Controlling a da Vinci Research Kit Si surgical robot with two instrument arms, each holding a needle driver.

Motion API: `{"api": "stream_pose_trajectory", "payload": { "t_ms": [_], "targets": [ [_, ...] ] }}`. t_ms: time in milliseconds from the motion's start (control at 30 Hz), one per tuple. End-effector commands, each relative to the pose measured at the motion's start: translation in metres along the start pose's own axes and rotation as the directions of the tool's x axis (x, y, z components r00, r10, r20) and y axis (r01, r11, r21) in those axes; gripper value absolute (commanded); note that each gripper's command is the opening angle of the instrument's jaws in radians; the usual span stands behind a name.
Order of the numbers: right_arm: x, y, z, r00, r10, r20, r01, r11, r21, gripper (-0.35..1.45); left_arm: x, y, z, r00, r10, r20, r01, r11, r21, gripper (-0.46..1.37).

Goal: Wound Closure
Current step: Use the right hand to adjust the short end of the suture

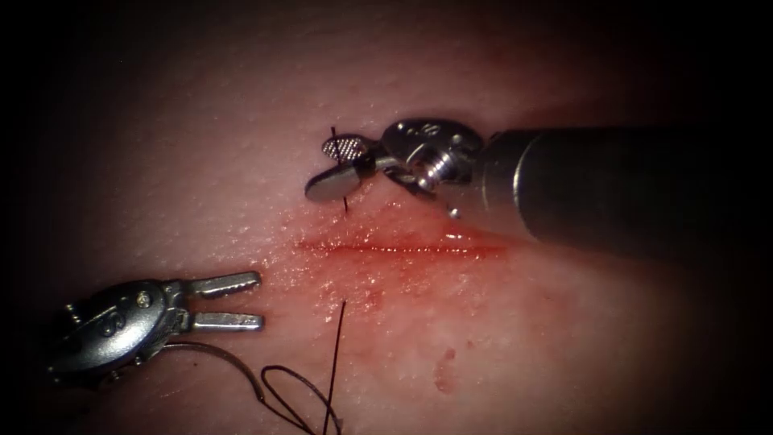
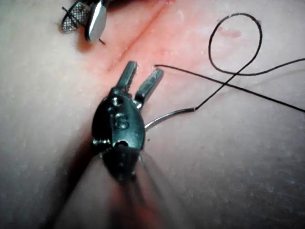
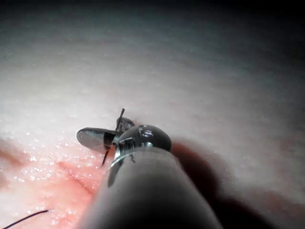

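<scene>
Tissue (image 1: 564,354) spans the endoscope view, pale pink, with the cut (image 1: 403,248) running horizontally across the middle, red fluid (image 1: 378,278) wet along it and smeared just below.

Right tool (image 1: 338,167) comes in from the right on a thick dark shaft, tip above the left end of the cut. Its jaws are apart, one showing its cross-hatched face, the other its smooth back. A short dark strand stands between them, poking out above and below; cannot tell if it is thread or needle tip, or whether the jaws touch it. Same tool seen in the left wrist view (image 2: 86,21) and the right wrist view (image 3: 102,138).

Left tool (image 1: 233,302) sits lower left, below the cut, jaws apart and holding nothing; also in its wrist view (image 2: 141,81).

Needle (image 1: 229,366) lies flat on the tissue by the left tool's wrist, curved, out of the tissue, held by neither tool; also (image 2: 169,115).

Thread (image 1: 334,362) runs from the needle's end, makes a loop on the tissue below the cut, one strand rising toward the cut; also (image 2: 238,43).
</scene>
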Motion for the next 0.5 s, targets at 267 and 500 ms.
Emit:
{"api": "stream_pose_trajectory", "payload": {
  "t_ms": [267,500],
  "targets": [
    [0.0001,-0.0001,-0.0002,0.995,0.052,-0.09,-0.052,0.999,0.002,-0.35,0.0001,0.0,-0.0001,1.0,0.004,0.001,-0.004,1.0,-0.006,0.05],
    [0.0002,-0.0002,-0.0003,0.993,0.053,-0.106,-0.054,0.999,-0.007,-0.35,0.0001,0.0,-0.0002,1.0,0.004,0.001,-0.004,1.0,-0.006,0.03]
  ]
}}
